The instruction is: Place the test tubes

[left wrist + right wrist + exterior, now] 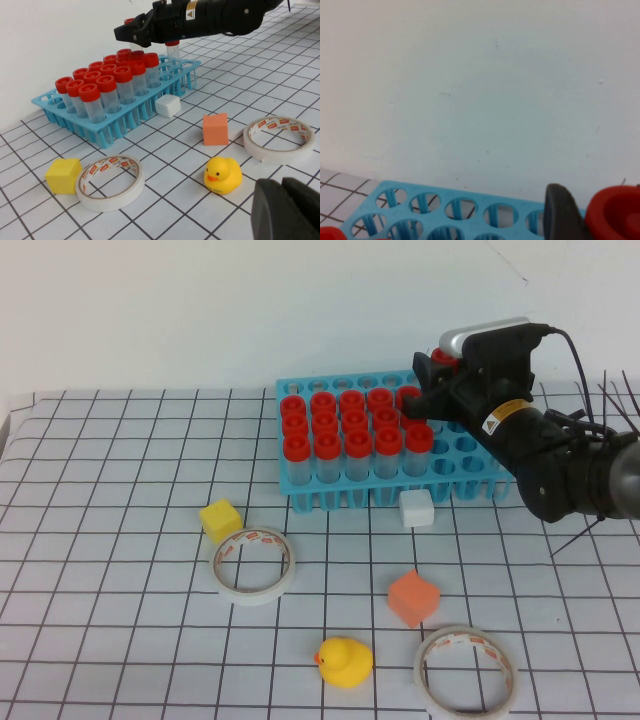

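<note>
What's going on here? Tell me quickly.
The right gripper holds a red-capped test tube over the back of the blue rack, next to the seated tubes that fill the rack's left part. The left gripper is shut, holds nothing and sits well away from the rack. A rubber duck and tape rolls lie on the table in front of the rack.

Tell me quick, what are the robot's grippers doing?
Left gripper: closed, holding nothing, near the table's front edge.
Right gripper: holding a red-capped test tube over the blue rack.
</note>
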